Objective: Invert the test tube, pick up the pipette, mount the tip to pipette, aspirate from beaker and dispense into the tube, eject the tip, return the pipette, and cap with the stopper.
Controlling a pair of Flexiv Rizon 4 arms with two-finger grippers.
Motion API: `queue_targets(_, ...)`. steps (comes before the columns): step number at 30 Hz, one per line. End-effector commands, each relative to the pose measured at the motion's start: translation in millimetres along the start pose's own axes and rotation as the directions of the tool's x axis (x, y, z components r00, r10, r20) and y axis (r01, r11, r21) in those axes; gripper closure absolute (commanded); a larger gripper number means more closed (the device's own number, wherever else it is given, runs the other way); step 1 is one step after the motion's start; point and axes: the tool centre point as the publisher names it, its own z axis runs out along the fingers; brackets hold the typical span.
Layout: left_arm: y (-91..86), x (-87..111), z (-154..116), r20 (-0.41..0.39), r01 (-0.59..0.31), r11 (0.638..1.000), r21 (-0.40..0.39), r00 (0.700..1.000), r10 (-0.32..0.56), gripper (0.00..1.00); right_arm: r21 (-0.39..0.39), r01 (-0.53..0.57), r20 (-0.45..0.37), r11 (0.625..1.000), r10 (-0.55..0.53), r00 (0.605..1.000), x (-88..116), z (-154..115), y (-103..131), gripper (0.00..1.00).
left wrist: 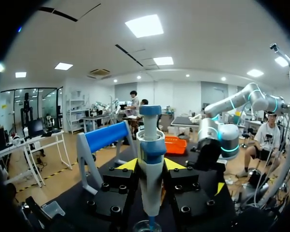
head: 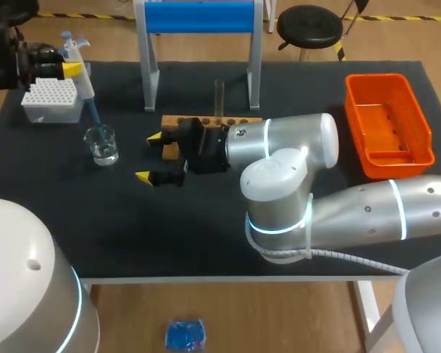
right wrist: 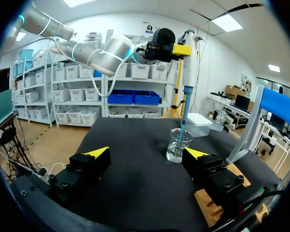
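My left gripper (head: 67, 70) at the far left is shut on a white and blue pipette (head: 79, 73), held upright. Its blue tip dips into the glass beaker (head: 102, 144). In the left wrist view the pipette (left wrist: 151, 154) stands between the fingers of the left gripper (left wrist: 151, 165), with the beaker (left wrist: 147, 225) right under it. A clear test tube (head: 219, 98) stands upright in the wooden rack (head: 206, 121). My right gripper (head: 149, 157) is open just left of the rack, facing the beaker (right wrist: 178, 145), pipette (right wrist: 187, 72) and left gripper (right wrist: 165, 46).
A white tip box (head: 51, 99) sits at the far left behind the beaker. A blue-topped stand (head: 198, 44) rises behind the rack. An orange tray (head: 388, 125) lies at the right. My right arm's thick forearm (head: 353, 213) spans the table's near right.
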Motion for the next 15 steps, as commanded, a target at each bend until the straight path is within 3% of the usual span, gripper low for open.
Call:
queue_targets(1, 4.2, -5.2, 0.5, -0.004, 0.0, 1.0, 0.003, 1.0, 0.0, 1.0, 0.002, 0.0, -0.004, 1.0, 0.0, 1.0, -0.7, -2.1, 0.4, 0.0)
queue_targets(15, 18.0, -14.1, 0.1, 0.006, 0.018, 1.0, 0.0, 1.0, -0.018, 1.0, 0.002, 0.0, -0.004, 1.0, 0.0, 1.0, -0.7, -2.1, 0.4, 0.0)
